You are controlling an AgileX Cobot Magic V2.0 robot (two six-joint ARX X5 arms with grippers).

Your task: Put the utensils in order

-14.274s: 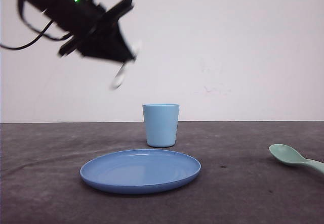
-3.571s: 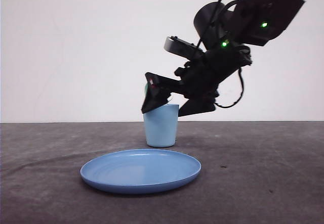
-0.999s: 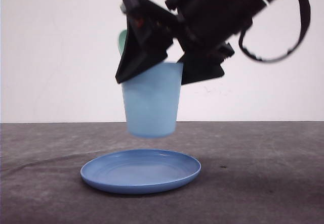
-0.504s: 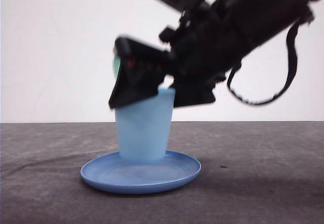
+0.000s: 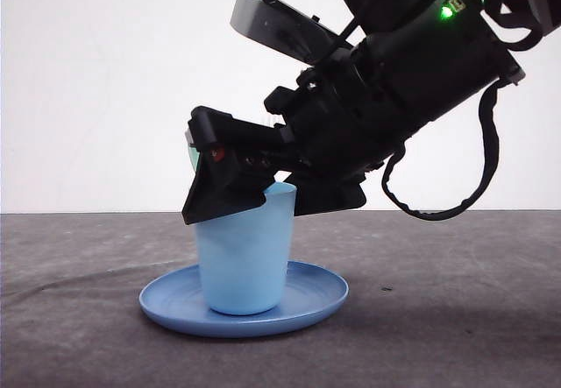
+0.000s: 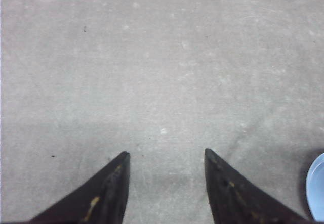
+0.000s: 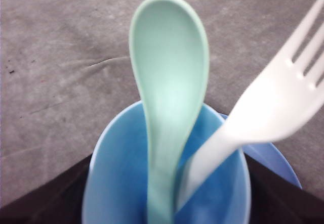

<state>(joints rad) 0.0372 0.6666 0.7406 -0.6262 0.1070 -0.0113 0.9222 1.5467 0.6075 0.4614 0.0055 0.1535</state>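
Front view: we are setting the cup [image 5: 244, 261] on the plate [image 5: 311, 296], our right pincer [image 5: 254, 197] gripping its rim.
We are holding it level before releasing, so the mint spoon [image 7: 169, 87] and white fork [image 7: 276, 102], both leaning inside it, are not tipping. Our left pincer [image 6: 166, 155] is hanging open over the counter [image 6: 162, 57].

The mint-green spoon [image 7: 169, 82] stands in my cup, oval bowl up, handle down inside. Beside it the white fork [image 7: 263, 113] leans, its tines pointing up and outward.
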